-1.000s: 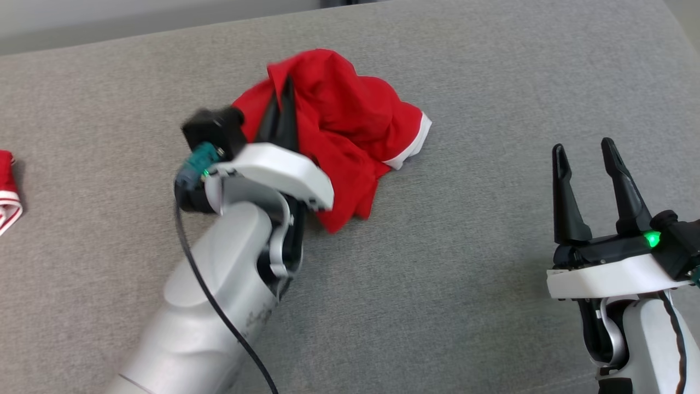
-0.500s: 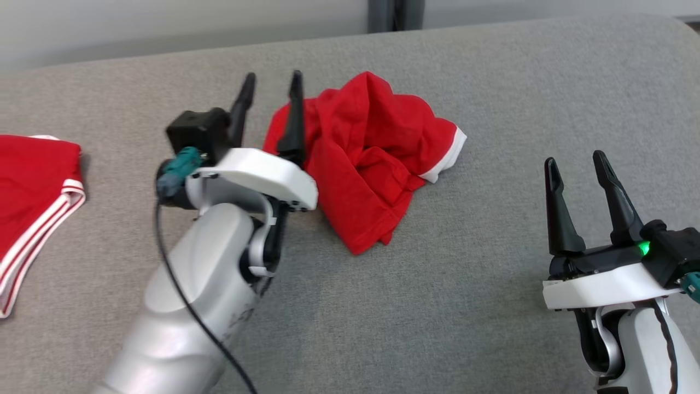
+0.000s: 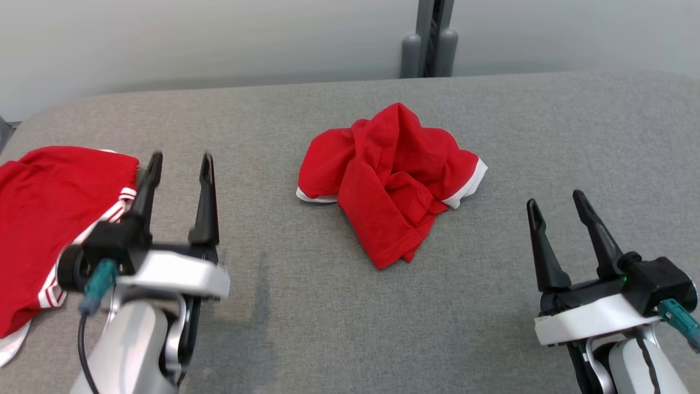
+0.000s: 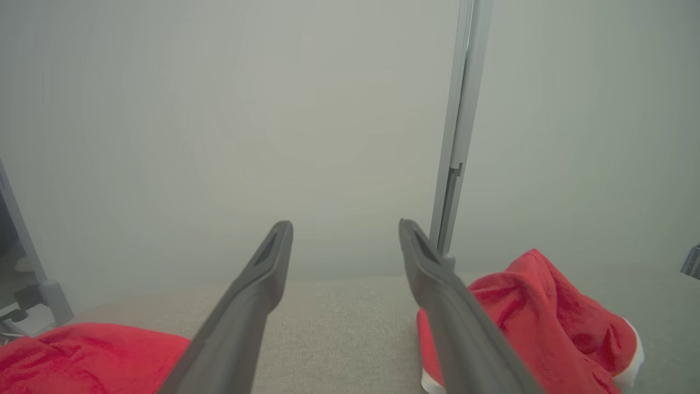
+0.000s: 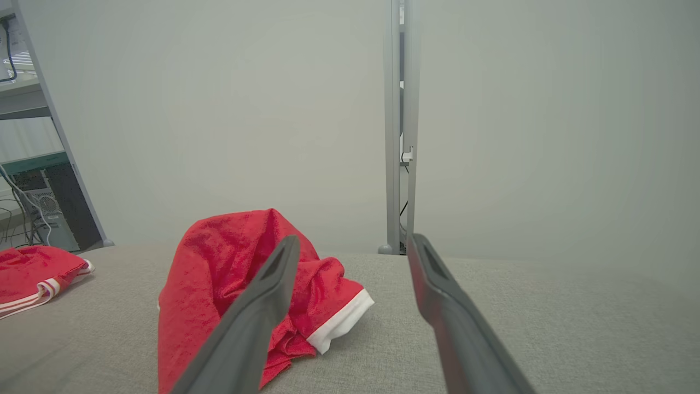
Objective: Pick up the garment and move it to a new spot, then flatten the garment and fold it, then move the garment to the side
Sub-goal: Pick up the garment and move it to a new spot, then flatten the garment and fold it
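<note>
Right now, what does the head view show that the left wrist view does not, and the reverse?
Head view adds: the right gripper, open above the grey surface, and the crumpled red garment's whole outline, with white hems on both sides.
Left wrist view adds: the metal post's tall upper length against the pale wall, and a frame leg at the far left.
Shared: the left gripper, fingers spread and holding nothing; the crumpled garment to its right; a second red garment to its left; the grey surface.
</note>
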You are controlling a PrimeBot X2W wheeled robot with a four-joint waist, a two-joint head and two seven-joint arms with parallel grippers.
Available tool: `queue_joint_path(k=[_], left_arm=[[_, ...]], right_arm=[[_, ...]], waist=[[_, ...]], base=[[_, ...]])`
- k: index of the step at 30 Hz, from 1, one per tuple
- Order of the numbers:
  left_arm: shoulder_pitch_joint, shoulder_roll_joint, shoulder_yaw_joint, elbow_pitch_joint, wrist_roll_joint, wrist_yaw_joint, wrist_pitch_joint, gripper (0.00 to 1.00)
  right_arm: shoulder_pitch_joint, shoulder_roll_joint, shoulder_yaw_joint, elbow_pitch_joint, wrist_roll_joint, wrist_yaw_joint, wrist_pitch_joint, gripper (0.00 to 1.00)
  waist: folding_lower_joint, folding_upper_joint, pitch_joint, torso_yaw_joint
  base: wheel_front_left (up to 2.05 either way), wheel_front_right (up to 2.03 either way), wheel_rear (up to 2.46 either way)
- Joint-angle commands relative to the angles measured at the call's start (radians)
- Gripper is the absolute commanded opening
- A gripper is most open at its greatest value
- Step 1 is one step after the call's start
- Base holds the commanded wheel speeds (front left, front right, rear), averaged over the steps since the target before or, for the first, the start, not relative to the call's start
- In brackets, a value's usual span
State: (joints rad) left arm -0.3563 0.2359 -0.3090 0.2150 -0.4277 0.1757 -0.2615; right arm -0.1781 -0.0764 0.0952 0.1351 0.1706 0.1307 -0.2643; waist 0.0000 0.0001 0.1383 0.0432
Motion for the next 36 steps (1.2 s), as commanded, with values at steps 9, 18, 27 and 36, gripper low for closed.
queue_joint_path(k=[9, 18, 27, 36], left_arm=[[0.245, -0.082, 0.135, -0.117, 0.134, -0.062, -0.004, 1.0], [0.317, -0.168, 0.224, -0.134, 0.209, -0.143, -0.004, 1.0], [0.27, -0.184, 0.212, -0.117, 0.22, -0.174, -0.004, 1.0], [0.263, -0.184, 0.173, -0.105, 0.182, -0.147, -0.004, 1.0]], right_arm=[[0.048, -0.007, 0.009, 0.015, -0.004, 0.0, -0.001, 1.0], [0.052, -0.011, 0.035, 0.03, 0.0, 0.0, -0.001, 1.0], [-0.015, -0.049, 0.147, 0.154, -0.009, 0.0, -0.001, 1.0], [-0.113, -0.073, 0.188, 0.364, 0.047, 0.0, -0.001, 1.0]], waist=[[0.0, -0.0001, -0.043, 0.029], [0.0, -0.0001, -0.05, 0.055], [0.0, -0.0001, -0.007, 0.131], [0.0, -0.0001, 0.027, 0.219]], base=[[0.0, 0.0, 0.0], [0.0, 0.0, 0.0], [0.0, 0.0, 0.0], [0.0, 0.0, 0.0]])
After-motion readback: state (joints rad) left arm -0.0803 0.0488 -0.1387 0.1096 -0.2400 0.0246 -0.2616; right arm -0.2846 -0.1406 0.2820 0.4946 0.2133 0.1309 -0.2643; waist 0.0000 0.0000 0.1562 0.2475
